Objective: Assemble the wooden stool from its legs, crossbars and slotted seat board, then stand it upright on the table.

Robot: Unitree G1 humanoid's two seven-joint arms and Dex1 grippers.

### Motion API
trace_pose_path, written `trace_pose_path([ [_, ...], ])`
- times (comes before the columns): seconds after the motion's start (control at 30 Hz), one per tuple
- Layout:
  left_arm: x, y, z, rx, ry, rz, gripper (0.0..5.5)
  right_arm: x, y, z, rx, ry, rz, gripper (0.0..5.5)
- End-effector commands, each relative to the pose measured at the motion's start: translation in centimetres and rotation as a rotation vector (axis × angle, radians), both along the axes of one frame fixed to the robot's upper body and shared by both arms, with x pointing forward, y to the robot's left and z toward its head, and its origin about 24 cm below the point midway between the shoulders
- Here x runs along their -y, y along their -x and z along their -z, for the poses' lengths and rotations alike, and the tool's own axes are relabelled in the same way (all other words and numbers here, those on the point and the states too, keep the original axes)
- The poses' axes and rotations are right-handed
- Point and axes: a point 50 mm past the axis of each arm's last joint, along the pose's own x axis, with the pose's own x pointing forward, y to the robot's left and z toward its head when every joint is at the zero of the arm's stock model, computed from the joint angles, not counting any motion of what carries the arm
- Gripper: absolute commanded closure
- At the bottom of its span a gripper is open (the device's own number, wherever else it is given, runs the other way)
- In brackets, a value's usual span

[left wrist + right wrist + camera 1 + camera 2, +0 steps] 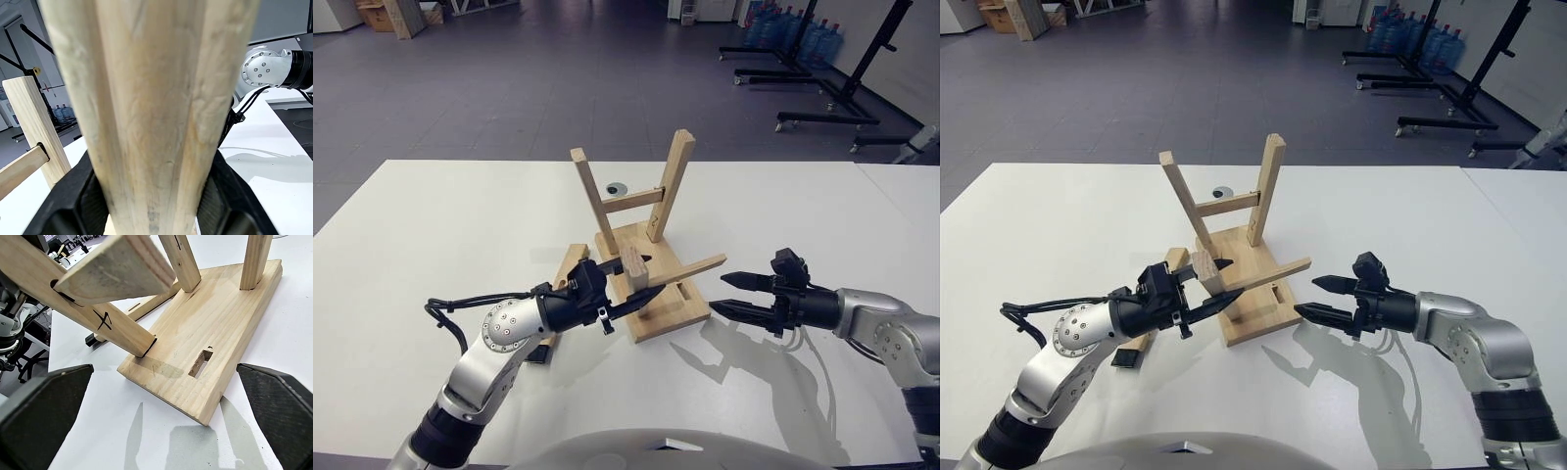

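Your left arm [499, 338] comes in from 7 o'clock; the left jaws point to 3 o'clock, clamped on a wooden leg [151, 98]. Your right arm [873, 318] enters from 4 o'clock; the right jaws point to 9 o'clock, spread apart.

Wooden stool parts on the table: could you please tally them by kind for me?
Legs: 4, counting the partly hidden piece lying beside the board, apparently a leg
Crossbars: 2
Seat board: 1
Total: 7
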Motion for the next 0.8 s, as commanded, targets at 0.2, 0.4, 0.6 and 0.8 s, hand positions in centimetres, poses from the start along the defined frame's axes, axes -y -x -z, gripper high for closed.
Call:
trace_pose_path([
  [0.2,-1.8,0.4,5.3,-0.189,-0.242,-0.067,3.00,-0.1,-0.1,-0.1,0.008,0.003,0.007,0.10],
  [0.4,-1.9,-0.1,5.3,-0.184,-0.251,-0.086,1.97,-0.3,-0.2,-0.1,0.010,-0.003,0.009,0.10],
  [0.6,-2.7,-0.9,4.2,-0.143,-0.240,-0.141,0.93,-0.3,-0.2,0.0,0.009,-0.006,0.014,0.10],
  [0.8,-6.7,-1.2,3.7,-0.240,-0.321,-0.421,0.39,0.1,0.7,0.4,-0.002,-0.010,0.051,0.10],
])
